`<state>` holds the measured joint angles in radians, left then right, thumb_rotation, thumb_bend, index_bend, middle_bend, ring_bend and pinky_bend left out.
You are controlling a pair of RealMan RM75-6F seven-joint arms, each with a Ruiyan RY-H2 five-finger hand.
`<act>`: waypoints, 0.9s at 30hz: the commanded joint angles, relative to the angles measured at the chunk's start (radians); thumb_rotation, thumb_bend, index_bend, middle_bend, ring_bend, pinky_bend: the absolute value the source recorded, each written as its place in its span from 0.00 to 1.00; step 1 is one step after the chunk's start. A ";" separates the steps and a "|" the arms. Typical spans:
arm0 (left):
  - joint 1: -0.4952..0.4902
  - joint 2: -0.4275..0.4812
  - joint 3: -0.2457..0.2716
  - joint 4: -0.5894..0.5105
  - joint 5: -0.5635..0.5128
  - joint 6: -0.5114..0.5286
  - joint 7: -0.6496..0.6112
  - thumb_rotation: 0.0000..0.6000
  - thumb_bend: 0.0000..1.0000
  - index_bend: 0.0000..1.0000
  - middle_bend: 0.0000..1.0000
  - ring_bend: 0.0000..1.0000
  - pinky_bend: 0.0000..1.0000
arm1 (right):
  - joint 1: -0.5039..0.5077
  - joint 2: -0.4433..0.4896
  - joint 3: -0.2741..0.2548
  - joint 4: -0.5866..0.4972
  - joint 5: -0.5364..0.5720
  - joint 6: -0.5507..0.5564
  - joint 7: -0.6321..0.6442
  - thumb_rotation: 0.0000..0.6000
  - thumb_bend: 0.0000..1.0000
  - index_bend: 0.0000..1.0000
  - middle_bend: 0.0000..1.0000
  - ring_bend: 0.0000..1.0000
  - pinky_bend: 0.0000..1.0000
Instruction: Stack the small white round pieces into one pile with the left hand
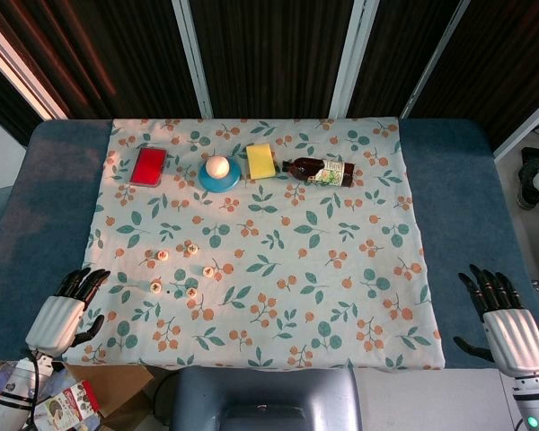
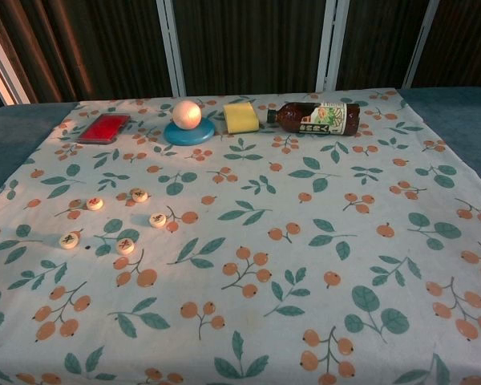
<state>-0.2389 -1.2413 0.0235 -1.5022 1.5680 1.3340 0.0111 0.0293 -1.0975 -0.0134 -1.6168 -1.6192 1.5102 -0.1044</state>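
Observation:
Several small white round pieces lie apart on the floral cloth [image 1: 278, 296], left of its middle, none on top of another: one [image 1: 163, 255], another [image 1: 192, 248], a third [image 1: 209, 269], and more nearer the front [image 1: 155, 287]. The chest view shows the same loose cluster [image 2: 126, 246] at its left side. My left hand [image 1: 67, 310] hovers off the cloth's front-left corner, fingers spread, holding nothing, a short way left of the nearest piece. At the front right my right hand [image 1: 503, 319] hovers beyond the cloth's edge, also spread and empty. Neither hand appears in the chest view.
Along the far edge of the cloth stand a red flat box [image 1: 149, 166], a blue dish with a white ball [image 1: 219, 172], a yellow sponge [image 1: 260, 162] and a brown bottle lying on its side [image 1: 322, 171]. The blue tabletop [image 1: 54, 206] borders the cloth.

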 commanded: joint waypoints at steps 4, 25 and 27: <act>-0.007 -0.021 0.005 0.004 0.008 -0.011 0.011 1.00 0.44 0.00 0.08 0.01 0.09 | 0.001 0.001 -0.001 -0.002 0.001 -0.004 0.001 1.00 0.07 0.00 0.00 0.00 0.00; -0.097 -0.432 -0.102 0.353 -0.146 -0.147 -0.046 1.00 0.44 0.32 1.00 1.00 1.00 | 0.003 -0.003 0.004 0.004 0.015 -0.009 0.000 1.00 0.07 0.00 0.00 0.00 0.00; -0.101 -0.452 -0.106 0.375 -0.153 -0.150 -0.044 1.00 0.44 0.32 1.00 1.00 1.00 | 0.003 -0.003 0.005 0.004 0.016 -0.010 0.001 1.00 0.07 0.00 0.00 0.00 0.00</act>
<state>-0.3327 -1.6774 -0.0756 -1.1431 1.4242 1.1893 -0.0379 0.0321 -1.1002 -0.0088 -1.6126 -1.6029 1.5006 -0.1031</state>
